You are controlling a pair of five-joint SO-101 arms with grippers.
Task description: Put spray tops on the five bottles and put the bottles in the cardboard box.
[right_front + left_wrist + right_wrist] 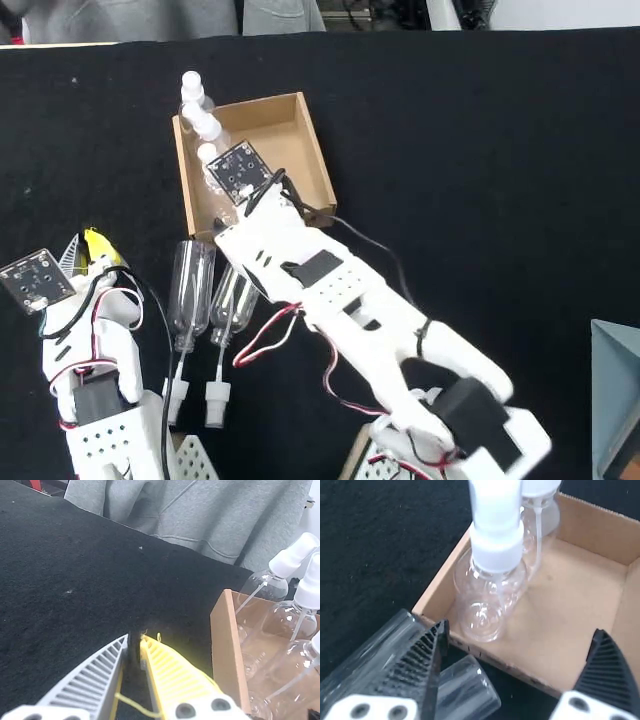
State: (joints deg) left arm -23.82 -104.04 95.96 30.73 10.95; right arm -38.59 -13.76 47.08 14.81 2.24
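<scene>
The cardboard box (300,125) stands at the table's far middle. Three clear bottles with white spray tops stand along its left side; the nearest bottle (490,595) is just ahead of my right gripper (520,645). That gripper hangs open and empty over the box's near edge, at the end of the white right arm (330,290). Two more clear bottles (190,285) (232,298) lie side by side in front of the box, with white spray tops (175,398) (217,403) at their neck ends. My left gripper (135,641) is shut on nothing, low over the cloth left of the box (225,645).
A black cloth (500,150) covers the table. A grey object (615,390) stands at the near right edge. The arm bases (110,440) take up the near side. Open cloth lies to the right of the box.
</scene>
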